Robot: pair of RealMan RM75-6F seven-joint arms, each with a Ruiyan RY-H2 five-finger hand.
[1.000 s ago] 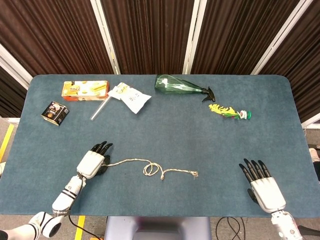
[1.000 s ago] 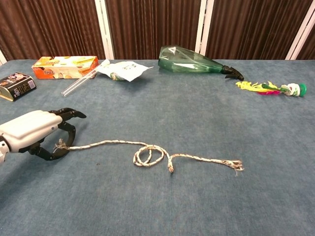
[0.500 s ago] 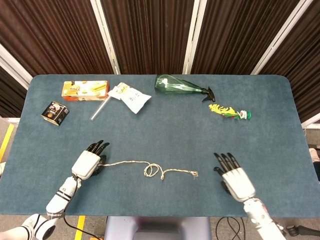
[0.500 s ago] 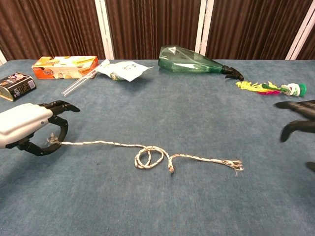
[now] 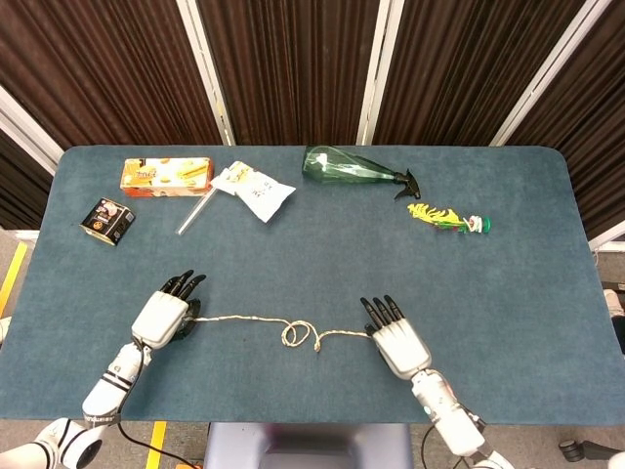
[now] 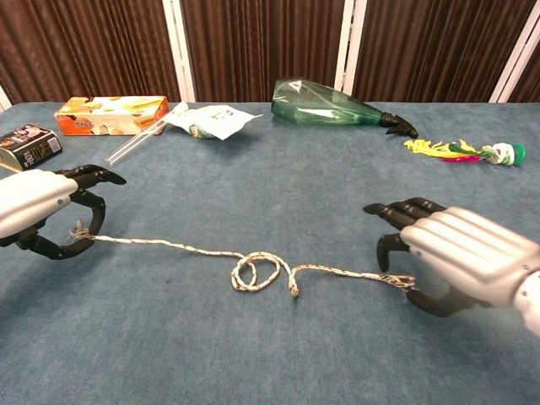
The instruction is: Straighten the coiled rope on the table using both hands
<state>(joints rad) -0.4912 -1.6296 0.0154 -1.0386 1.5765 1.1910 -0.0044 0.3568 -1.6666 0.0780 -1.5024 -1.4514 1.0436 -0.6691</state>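
A thin pale rope (image 5: 256,319) (image 6: 169,245) lies left to right across the near part of the blue table (image 5: 322,244), with a small coil (image 5: 296,333) (image 6: 256,272) at its middle. My left hand (image 5: 166,313) (image 6: 40,216) pinches the rope's left end and holds it just off the cloth. My right hand (image 5: 395,338) (image 6: 462,253) hovers over the frayed right end (image 6: 400,281). Its fingers are arched and apart, and I see no grip on the rope.
Along the far side lie an orange box (image 5: 166,174), a black tin (image 5: 106,220), a white bag (image 5: 254,189), a clear tube (image 5: 192,212), a green spray bottle (image 5: 352,167) and a yellow-green toy (image 5: 447,219).
My right hand has swept in from the right edge to the rope's frayed end. My left hand has drawn the left end further left, pulling that stretch straighter.
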